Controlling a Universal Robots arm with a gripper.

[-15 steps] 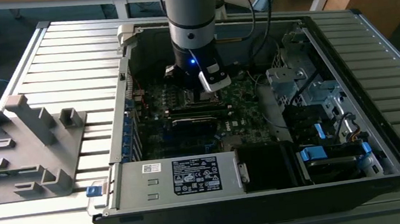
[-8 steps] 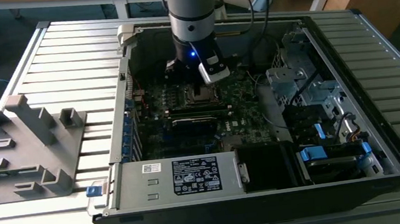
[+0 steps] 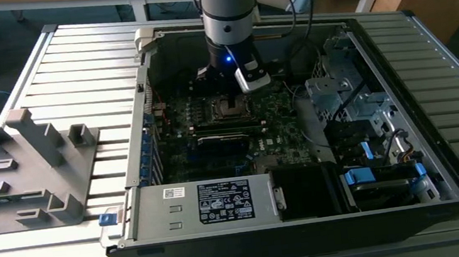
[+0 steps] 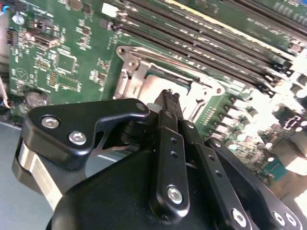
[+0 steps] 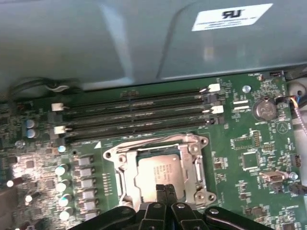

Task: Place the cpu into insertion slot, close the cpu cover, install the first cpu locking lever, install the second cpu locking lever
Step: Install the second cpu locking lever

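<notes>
The cpu (image 5: pixel 160 171) lies flat in the insertion slot (image 3: pixel 229 107), its grey top showing through the window of the silvery cpu cover (image 5: pixel 123 165). The cover lies down over the socket, and in the second wrist view its plate (image 4: pixel 132 72) frames the cpu (image 4: pixel 160 82). A thin wire locking lever (image 4: pixel 168 60) runs along the socket's edge beside the memory slots. My gripper (image 5: pixel 165 189) is shut with nothing between its fingers, its tips just above the cpu's edge. In the exterior view the gripper (image 3: pixel 226 91) hangs over the far side of the socket.
Long black memory slots (image 5: pixel 134 112) lie beside the socket, with the case wall (image 5: pixel 144 43) beyond them. A coin battery (image 5: pixel 263 109) sits on the green board. A power supply (image 3: pixel 211 203) and drive bays (image 3: pixel 353 104) crowd the case. A grey fixture (image 3: pixel 31 166) stands on the table.
</notes>
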